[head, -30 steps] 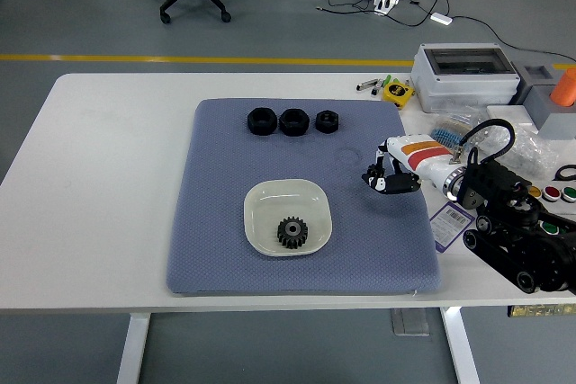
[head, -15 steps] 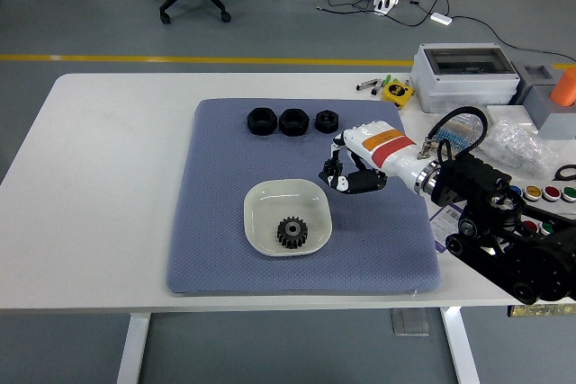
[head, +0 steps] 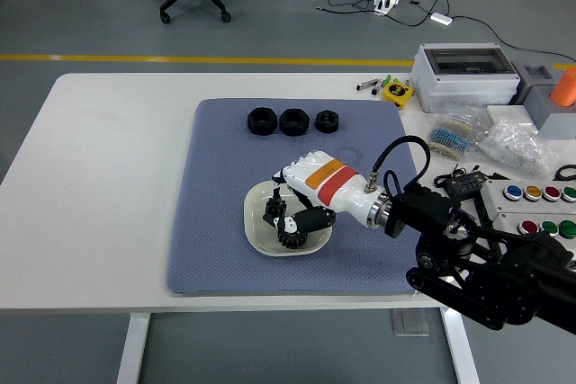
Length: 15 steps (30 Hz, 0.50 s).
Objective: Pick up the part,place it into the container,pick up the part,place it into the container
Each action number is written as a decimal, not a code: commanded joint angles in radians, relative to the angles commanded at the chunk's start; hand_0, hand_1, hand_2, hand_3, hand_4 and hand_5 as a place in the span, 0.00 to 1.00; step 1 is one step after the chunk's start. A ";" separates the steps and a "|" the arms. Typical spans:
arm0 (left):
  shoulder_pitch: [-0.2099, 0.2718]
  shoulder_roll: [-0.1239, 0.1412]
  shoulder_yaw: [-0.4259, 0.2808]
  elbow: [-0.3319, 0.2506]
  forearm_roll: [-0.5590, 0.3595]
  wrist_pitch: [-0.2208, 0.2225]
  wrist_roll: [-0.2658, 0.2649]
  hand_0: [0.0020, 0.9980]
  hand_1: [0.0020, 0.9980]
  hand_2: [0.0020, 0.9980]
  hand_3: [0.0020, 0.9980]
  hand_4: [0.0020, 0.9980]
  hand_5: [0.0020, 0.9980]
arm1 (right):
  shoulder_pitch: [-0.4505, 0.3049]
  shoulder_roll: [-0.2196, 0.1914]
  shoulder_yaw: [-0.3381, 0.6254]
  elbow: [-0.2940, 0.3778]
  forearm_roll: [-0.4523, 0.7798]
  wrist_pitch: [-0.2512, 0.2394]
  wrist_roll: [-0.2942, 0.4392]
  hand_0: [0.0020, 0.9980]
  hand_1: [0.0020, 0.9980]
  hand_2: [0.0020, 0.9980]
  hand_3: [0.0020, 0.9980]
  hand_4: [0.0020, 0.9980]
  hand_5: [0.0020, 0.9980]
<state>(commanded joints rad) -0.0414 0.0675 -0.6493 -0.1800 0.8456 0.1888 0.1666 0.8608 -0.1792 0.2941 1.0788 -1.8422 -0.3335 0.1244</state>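
Black gear lies inside the white dish, centre of frame, on the blue mat. It is a small toothed wheel, dark and matte, lying flat; partly covered by the hand.

Right hand reaches over the dish from the right, fingers curled down into it. Whether they clamp a second part or are closed on nothing, I cannot tell; something dark sits under the fingertips.

Judgement: one part is delivered, and the second placement looks to be in hand or just finishing.

Three black nuts sit in a row at the mat's upper edge, well apart from the dish.

Left arm not visible. Worktop white; button box at right.
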 joint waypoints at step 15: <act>-0.004 0.001 0.006 -0.001 0.002 -0.001 0.002 0.73 0.70 0.70 0.59 0.64 0.63 | 0.003 0.008 -0.015 -0.058 -0.029 0.005 0.007 0.00 0.01 0.14 0.32 1.00 0.46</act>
<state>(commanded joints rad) -0.0455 0.0684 -0.6437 -0.1805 0.8476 0.1881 0.1683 0.8640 -0.1713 0.2796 1.0212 -1.8712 -0.3282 0.1309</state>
